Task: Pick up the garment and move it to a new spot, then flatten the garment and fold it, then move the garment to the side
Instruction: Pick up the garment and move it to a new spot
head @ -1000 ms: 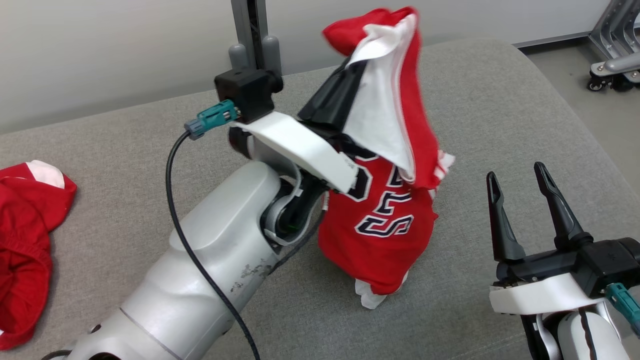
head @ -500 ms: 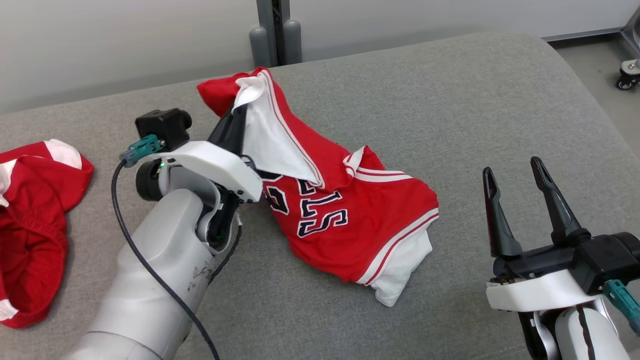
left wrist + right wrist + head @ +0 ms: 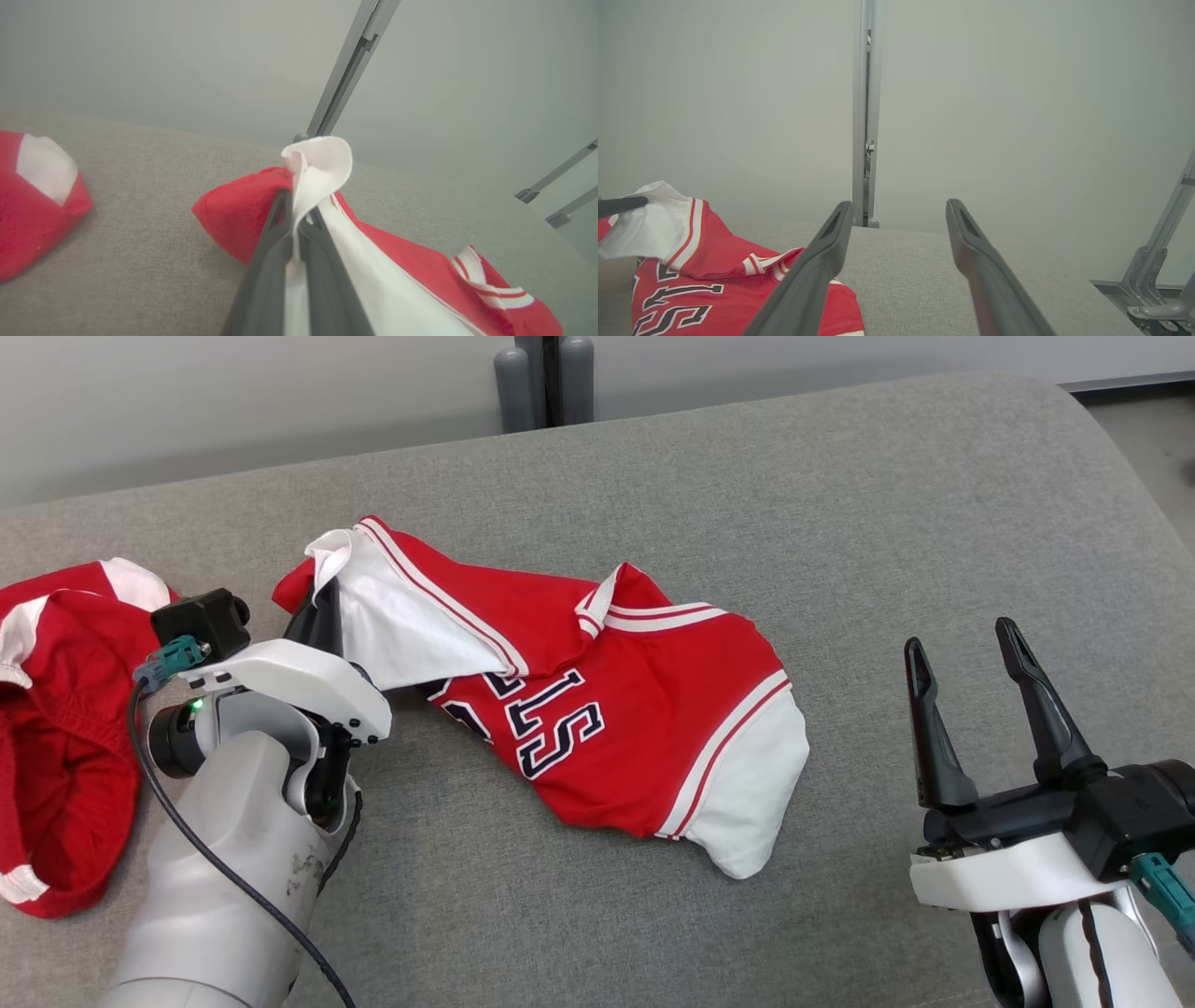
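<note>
— Down at five o'clock, why is the right gripper (image 3: pixel 962 635) just hanging?
— I've got its jaws spread wide with nothing between them, clear of the cloth. I reckon it waits there to take a free edge once flattening starts.
— And the left gripper (image 3: pixel 293 205), around eight o'clock?
— Clamped tight on a white-lined corner of the jersey (image 3: pixel 616 709), held a little off the cushion (image 3: pixel 887 504). That raised pinch is why the corner folds over and shows its white inside. The rest lies at centre, lettering up, rumpled, not flat.
— So it's down at its spot?
— Mostly. I'd call the move nearly done, flattening not begun.
— What's at nine o'clock?
— Another red cloth (image 3: pixel 56 775), apart from the jersey, so I'd keep my pulls away from it. A post (image 3: pixel 551 383) stands off at twelve.
</note>
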Motion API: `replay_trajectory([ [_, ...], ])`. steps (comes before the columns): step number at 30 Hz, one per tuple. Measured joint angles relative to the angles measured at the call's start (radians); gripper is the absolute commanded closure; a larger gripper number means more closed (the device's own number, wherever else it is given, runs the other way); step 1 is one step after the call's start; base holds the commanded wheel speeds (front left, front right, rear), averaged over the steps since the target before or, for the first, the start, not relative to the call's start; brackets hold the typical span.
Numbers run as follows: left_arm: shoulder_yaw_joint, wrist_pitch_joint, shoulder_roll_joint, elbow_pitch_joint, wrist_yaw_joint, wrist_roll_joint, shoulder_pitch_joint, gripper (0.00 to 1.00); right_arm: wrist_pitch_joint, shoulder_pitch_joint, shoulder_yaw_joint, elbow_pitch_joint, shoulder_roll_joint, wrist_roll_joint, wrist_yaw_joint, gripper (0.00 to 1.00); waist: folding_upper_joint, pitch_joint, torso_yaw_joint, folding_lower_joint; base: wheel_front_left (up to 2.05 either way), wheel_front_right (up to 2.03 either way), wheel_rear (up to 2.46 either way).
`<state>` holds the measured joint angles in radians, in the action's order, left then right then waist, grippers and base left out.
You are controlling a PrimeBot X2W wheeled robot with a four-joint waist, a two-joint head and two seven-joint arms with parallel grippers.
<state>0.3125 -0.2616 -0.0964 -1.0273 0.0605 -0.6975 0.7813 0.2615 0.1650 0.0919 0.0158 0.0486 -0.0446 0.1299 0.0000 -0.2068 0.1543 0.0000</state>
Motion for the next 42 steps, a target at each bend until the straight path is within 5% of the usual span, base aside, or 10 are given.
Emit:
replay_trajectory([
  [4, -0.02, 0.0, 0.014, -0.03, 0.006, 0.029, 0.0, 1.0, 0.0, 0.004, 0.0, -0.002, 0.0, 0.001, 0.0, 0.0, 0.0, -0.004, -0.013, 0.0, 0.0, 0.0, 0.0],
  [5, -0.021, 0.0, 0.017, -0.036, 0.006, 0.04, 0.0, 0.39, 0.0, 0.006, 0.001, -0.002, 0.0, 0.001, 0.0, 0.0, 0.0, -0.004, -0.016, 0.0, 0.0, 0.0, 0.0],
  [6, -0.025, 0.0, 0.019, -0.037, 0.004, 0.05, 0.0, 0.0, 0.0, 0.006, 0.002, -0.003, 0.0, 0.001, 0.0, 0.0, 0.0, -0.004, -0.019, 0.0, 0.0, 0.0, 0.0],
  [15, -0.062, 0.0, 0.032, 0.012, 0.002, 0.149, -0.001, 0.0, 0.0, 0.008, -0.006, -0.019, 0.0, -0.004, 0.0, 0.0, 0.0, 0.034, -0.044, 0.0, 0.0, 0.0, 0.0],
  [24, -0.075, -0.002, 0.042, 0.246, 0.036, 0.285, -0.048, 0.0, 0.0, -0.016, -0.015, -0.018, 0.0, -0.023, 0.0, 0.0, 0.0, 0.109, -0.07, 0.0, 0.0, 0.0, 0.0],
  [33, -0.12, -0.002, 0.048, 0.608, 0.021, 0.385, -0.35, 0.0, 0.0, -0.064, -0.018, 0.008, 0.0, -0.075, 0.0, 0.0, 0.0, 0.175, -0.076, 0.0, 0.0, 0.0, 0.0],
  [42, -0.189, -0.002, 0.047, 0.806, -0.005, 0.44, -0.569, 0.0, 0.0, -0.106, -0.016, 0.03, 0.0, -0.133, 0.0, 0.0, 0.0, 0.187, -0.072, 0.0, 0.0, 0.0, 0.0],
])
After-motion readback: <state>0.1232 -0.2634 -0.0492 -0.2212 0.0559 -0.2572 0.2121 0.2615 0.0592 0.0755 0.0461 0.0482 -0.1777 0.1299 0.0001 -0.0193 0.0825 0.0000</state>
